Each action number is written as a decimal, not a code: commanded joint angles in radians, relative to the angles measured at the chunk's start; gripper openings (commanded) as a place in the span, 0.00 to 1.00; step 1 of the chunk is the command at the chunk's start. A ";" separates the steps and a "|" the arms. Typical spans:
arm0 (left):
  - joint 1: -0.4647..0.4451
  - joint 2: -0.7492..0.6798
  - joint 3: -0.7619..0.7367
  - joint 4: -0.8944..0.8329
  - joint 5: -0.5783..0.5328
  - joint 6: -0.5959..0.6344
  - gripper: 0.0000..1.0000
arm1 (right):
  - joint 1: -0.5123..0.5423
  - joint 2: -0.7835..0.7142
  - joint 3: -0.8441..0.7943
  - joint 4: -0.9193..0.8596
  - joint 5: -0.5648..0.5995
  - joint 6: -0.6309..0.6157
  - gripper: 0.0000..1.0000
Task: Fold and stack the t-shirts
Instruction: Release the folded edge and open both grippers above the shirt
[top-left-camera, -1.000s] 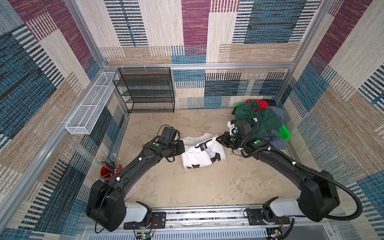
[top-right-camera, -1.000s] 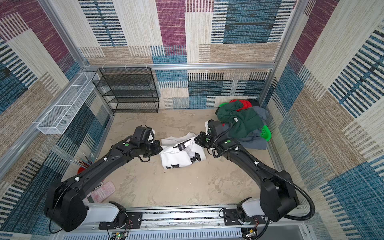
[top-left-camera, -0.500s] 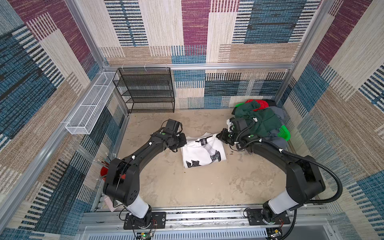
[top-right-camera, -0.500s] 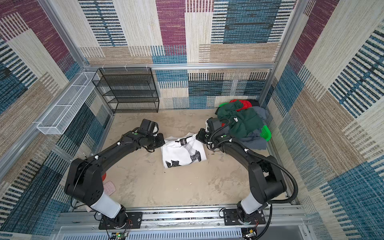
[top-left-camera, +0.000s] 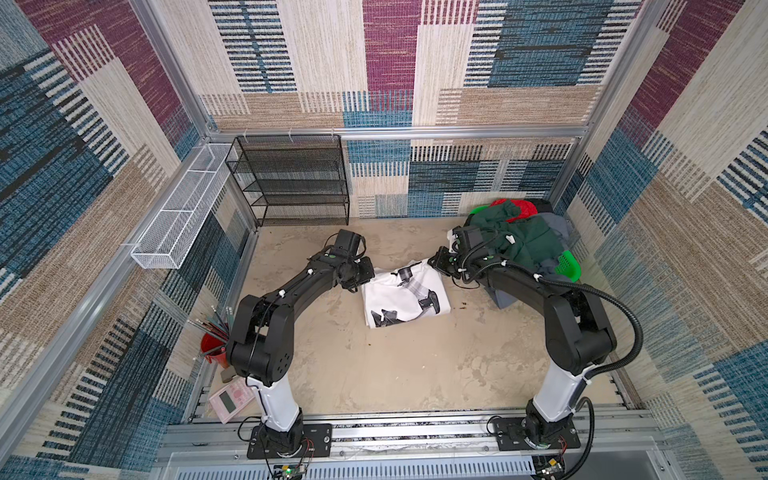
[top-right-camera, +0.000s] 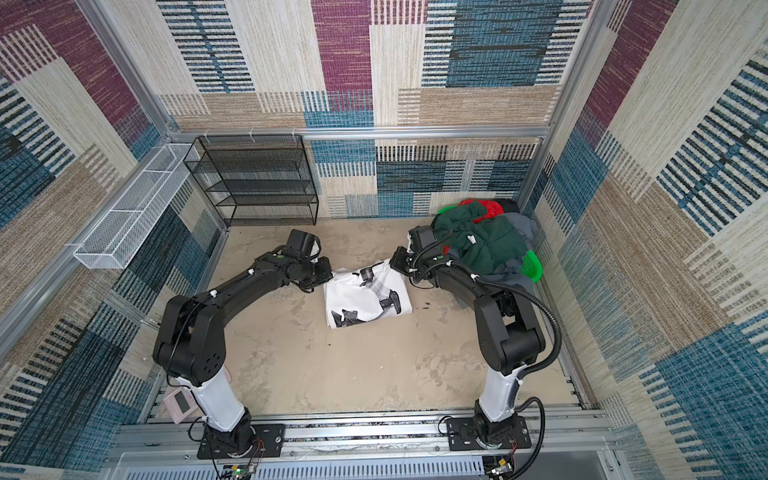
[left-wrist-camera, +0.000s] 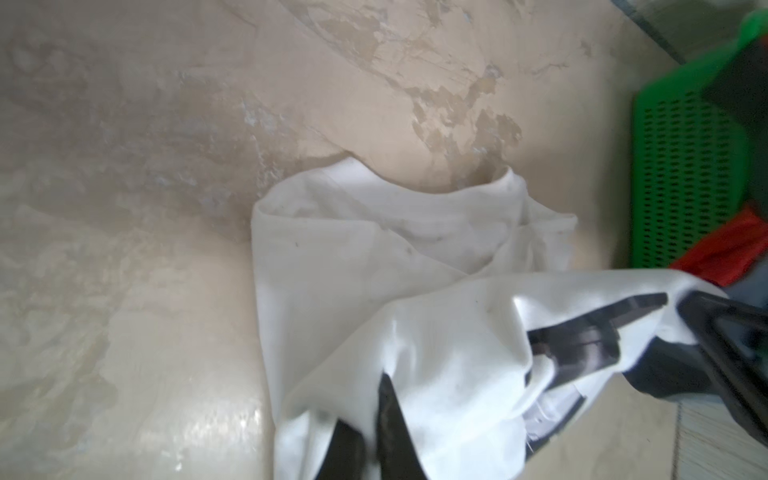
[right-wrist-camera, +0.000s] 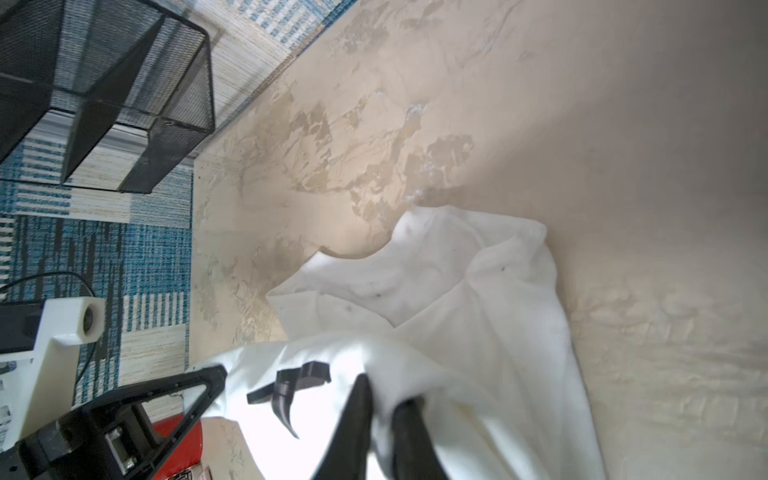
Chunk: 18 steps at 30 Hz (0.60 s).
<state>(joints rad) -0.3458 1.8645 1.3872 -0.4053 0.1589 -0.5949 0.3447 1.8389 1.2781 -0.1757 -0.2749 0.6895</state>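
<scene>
Left end effector (top-left-camera: 367, 271) low at upper-left corner of white t-shirt (top-left-camera: 401, 300), touching the cloth in both top views. Left wrist view: its fingers (left-wrist-camera: 390, 424) half buried in white fabric, tips covered, can't tell if they pinch it or stand parted. White t-shirt lies mid tabletop (top-left-camera: 395, 374) between the two arms, folded to a rough rectangle with black printed patches face up. Near edge flat on the surface, far corners bunched and raised toward the end effectors.

Right end effector (top-left-camera: 435, 262) at the shirt's upper-right corner, also on the cloth. Right wrist view: fingers (right-wrist-camera: 353, 415) narrowly parted, a fold of white fabric lying in the gap.

Further right, in the back corner, a pile of unfolded shirts: dark green t-shirt (top-left-camera: 530, 243) on top, red t-shirt (top-left-camera: 519, 206) behind it, grey-blue t-shirt (top-left-camera: 559, 226) at the side and underneath. Bright green basket (top-left-camera: 568, 266) pokes out from under the pile at its right edge.
</scene>
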 joint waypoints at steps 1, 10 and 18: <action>0.031 0.127 0.164 0.007 -0.020 0.108 0.59 | -0.026 0.073 0.048 0.069 0.004 -0.053 0.75; 0.032 0.033 0.127 -0.031 -0.104 0.167 0.98 | -0.047 0.051 0.078 -0.057 0.102 -0.226 0.99; 0.008 -0.203 -0.218 0.108 -0.041 0.086 0.98 | -0.034 -0.023 -0.001 -0.086 0.036 -0.261 0.80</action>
<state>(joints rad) -0.3241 1.7100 1.2343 -0.3695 0.0864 -0.4694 0.3012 1.8320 1.2785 -0.2550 -0.2054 0.4694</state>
